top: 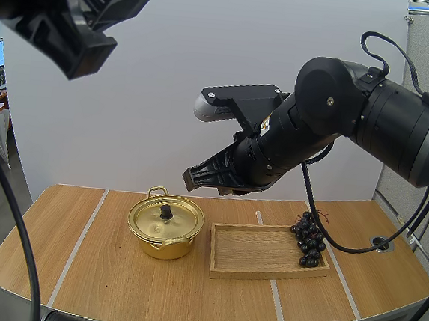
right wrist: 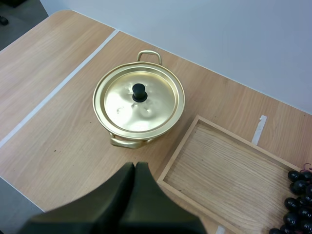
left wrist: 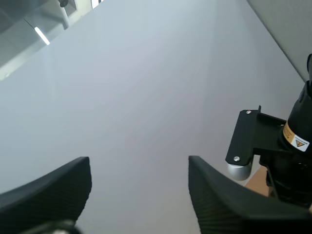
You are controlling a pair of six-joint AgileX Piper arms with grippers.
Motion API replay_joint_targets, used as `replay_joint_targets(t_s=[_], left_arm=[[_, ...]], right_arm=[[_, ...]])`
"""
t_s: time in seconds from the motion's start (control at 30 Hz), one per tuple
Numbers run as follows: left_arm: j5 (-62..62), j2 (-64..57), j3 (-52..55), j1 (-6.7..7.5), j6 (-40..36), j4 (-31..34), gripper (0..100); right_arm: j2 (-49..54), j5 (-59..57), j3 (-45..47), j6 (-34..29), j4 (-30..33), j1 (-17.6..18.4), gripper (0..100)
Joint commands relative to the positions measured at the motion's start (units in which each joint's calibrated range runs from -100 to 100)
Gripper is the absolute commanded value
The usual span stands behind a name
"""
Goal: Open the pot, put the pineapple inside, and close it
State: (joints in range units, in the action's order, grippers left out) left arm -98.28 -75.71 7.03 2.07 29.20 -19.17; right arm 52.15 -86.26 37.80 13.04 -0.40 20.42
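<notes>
Now, pot (right wrist: 146, 109) sits below rt end effector (right wrist: 135, 166).

High: forward-down over table (top: 114, 279). Right wrist: downward, shares pot (top: 163, 245).

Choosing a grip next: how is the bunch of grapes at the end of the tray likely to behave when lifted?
The grapes are many small round berries in a cluster, so they will probably sag rather than stay stiff. They look glossy, perhaps slippery. Lying by the rim of the tray, they may catch on it if pushed.

grapes (right wrist: 298, 187) — cut off, pot (top: 177, 247) interior hidden
</notes>
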Motion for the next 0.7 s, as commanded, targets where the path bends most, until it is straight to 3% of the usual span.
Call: replay_joint_targets(t_s=[0.0, 0.13, 0.37, 0.5, 0.67], left_arm=[[-1.72, -0.34, -0.16, 0.17, -3.54, 0.54, 47], [-1.72, -0.34, -0.16, 0.17, -4.46, 0.54, 2], [-1.72, -1.94, 1.10, 0.17, -6.73, 0.18, 0], [-1.72, -5.49, 5.98, 0.17, -7.54, 0.18, 0], [10.14, -11.18, 14.97, 0.17, -10.59, 0.18, 0]], right_arm=[[0.64, 0.46, 0.04, 0.00, -0.11, -0.25, 0], [0.75, -0.25, 0.04, 0.00, 0.00, -0.25, 0], [5.76, 4.28, 0.04, -5.76, 5.80, -0.25, 0], [11.73, 10.12, 0.04, -9.01, 13.08, -0.25, 0], [17.64, 11.34, 0.04, -16.12, 21.65, -0.25, 0]])
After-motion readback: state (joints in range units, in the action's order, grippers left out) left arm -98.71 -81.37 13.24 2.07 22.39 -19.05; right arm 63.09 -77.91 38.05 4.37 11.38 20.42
